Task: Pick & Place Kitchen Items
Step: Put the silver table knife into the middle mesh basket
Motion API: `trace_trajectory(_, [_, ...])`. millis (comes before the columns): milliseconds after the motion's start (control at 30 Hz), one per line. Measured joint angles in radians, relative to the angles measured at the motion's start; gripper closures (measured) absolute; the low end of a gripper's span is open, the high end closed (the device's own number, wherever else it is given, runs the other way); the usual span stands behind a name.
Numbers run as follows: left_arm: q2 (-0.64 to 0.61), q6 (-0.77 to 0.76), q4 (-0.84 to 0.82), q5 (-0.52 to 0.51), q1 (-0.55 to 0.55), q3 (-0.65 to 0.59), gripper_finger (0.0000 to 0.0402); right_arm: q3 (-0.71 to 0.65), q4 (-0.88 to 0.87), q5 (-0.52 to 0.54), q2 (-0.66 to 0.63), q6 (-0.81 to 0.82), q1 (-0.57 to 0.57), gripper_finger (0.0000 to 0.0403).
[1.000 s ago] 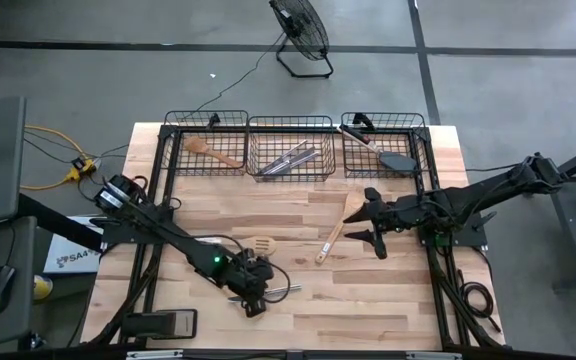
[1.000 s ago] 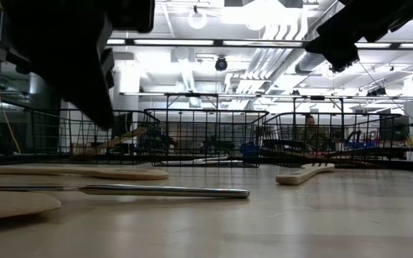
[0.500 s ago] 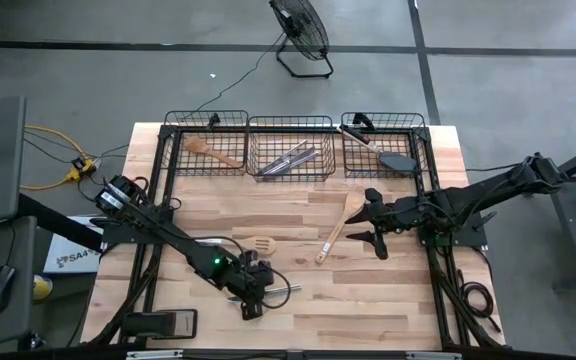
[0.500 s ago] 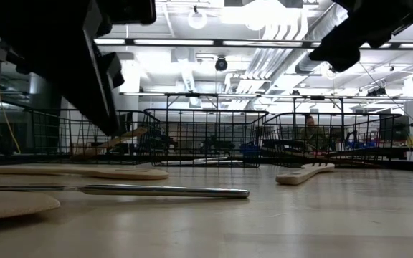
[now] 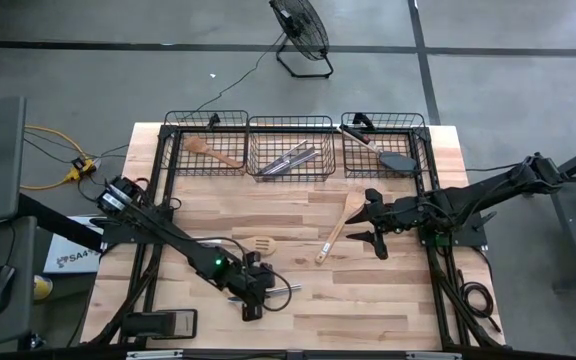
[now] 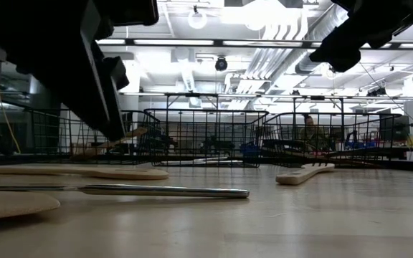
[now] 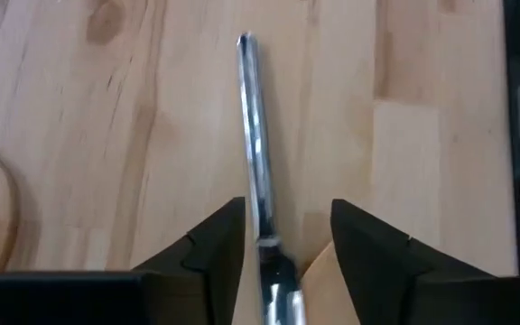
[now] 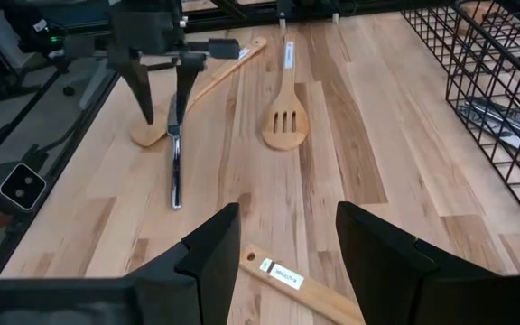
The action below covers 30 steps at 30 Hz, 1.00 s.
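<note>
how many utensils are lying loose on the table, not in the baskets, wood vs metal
wooden: 3 (slotted spoon, long spoon, labelled spoon)
metal: 1 (knife)
total: 4

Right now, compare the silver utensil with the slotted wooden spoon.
The silver utensil is thin metal; the slotted wooden spoon is pale wood with a broad head. The silver utensil lies between the left pincer's open fingers; the slotted wooden spoon lies untouched. Both rest flat on the table.
</note>
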Motion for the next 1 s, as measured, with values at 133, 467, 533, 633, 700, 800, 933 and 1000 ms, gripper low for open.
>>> trace_trajectory(133, [0.04, 0.018, -0.002, -0.002, 0.0, 0.007, 0.0243, 0.0, -0.001, 0.0, 0.0, 0.004, 0.0, 0.0227])
trace_trajectory(467, [0.073, 0.037, 0.004, 0.0, -0.007, 0.006, 0.0243, 0.0, -0.009, 0.0, 0.0, 0.004, 0.0, 0.0227])
trace_trajectory(533, [0.074, 0.04, 0.014, -0.003, -0.007, 0.006, 0.0243, 0.0, -0.009, 0.0, 0.0, 0.004, 0.0, 0.0227])
trace_trajectory(633, [0.082, 0.055, 0.013, -0.006, -0.007, 0.007, 0.0243, 0.0, -0.009, 0.0, 0.0, 0.004, 0.0, 0.0227])
trace_trajectory(700, [0.087, 0.064, 0.021, -0.008, -0.007, 0.006, 0.0243, 0.0, -0.01, 0.0, 0.0, 0.004, 0.0, 0.0227])
trace_trajectory(800, [0.102, 0.078, 0.024, -0.013, -0.007, 0.006, 0.0243, 0.0, -0.01, 0.0, 0.0, 0.004, 0.0, 0.0227])
trace_trajectory(933, [0.121, 0.099, 0.044, -0.012, -0.007, 0.008, 0.0243, 0.0, -0.014, 0.0, 0.0, 0.004, 0.0, 0.0227])
trace_trajectory(1000, [0.13, 0.119, 0.062, -0.005, -0.007, 0.006, 0.0243, 0.0, -0.017, 0.0, 0.0, 0.004, 0.0, 0.0227])
